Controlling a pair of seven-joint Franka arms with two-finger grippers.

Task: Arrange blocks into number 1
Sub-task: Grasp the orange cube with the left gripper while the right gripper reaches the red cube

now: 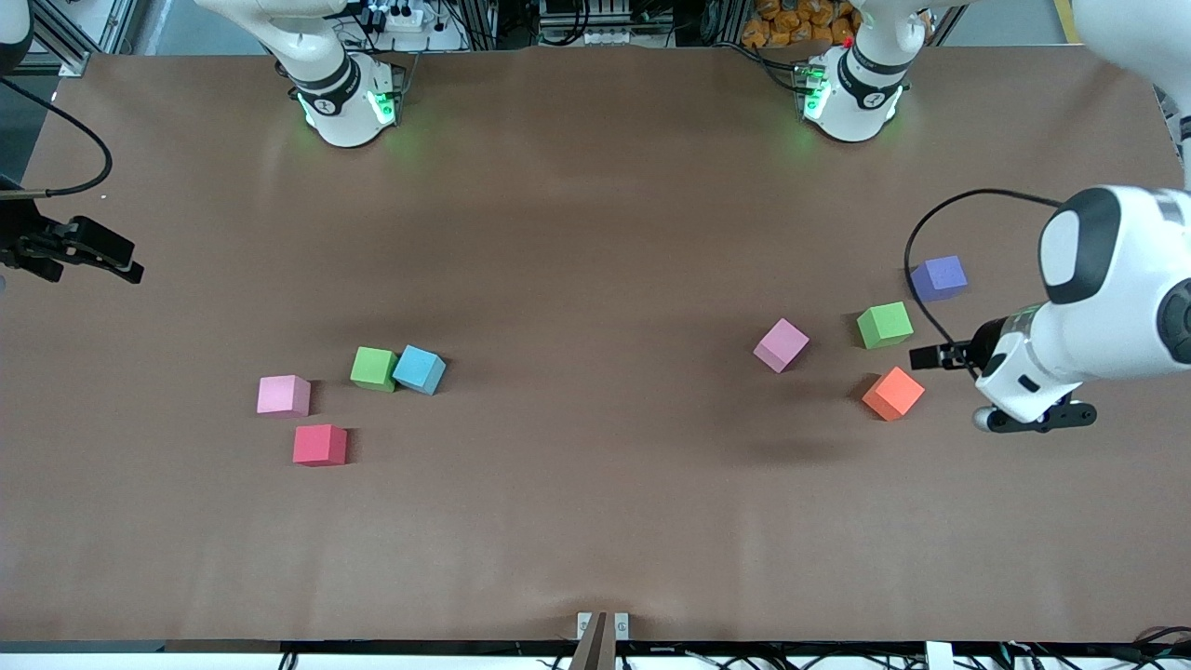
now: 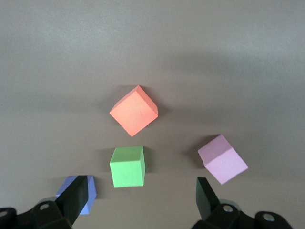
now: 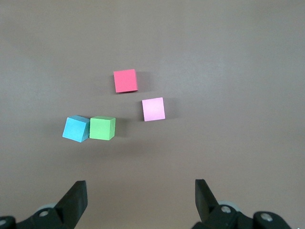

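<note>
Toward the left arm's end lie an orange block, a green block, a pale pink block and a purple block. Toward the right arm's end lie a pink block, a red block, and a second green block touching a blue block. My left gripper hangs open and empty over the first group. My right gripper waits open and empty over the table's right-arm end.
The brown table carries the bases of two other arms along its edge farthest from the front camera. A black cable loops above the purple block. A small metal bracket sits at the edge nearest the front camera.
</note>
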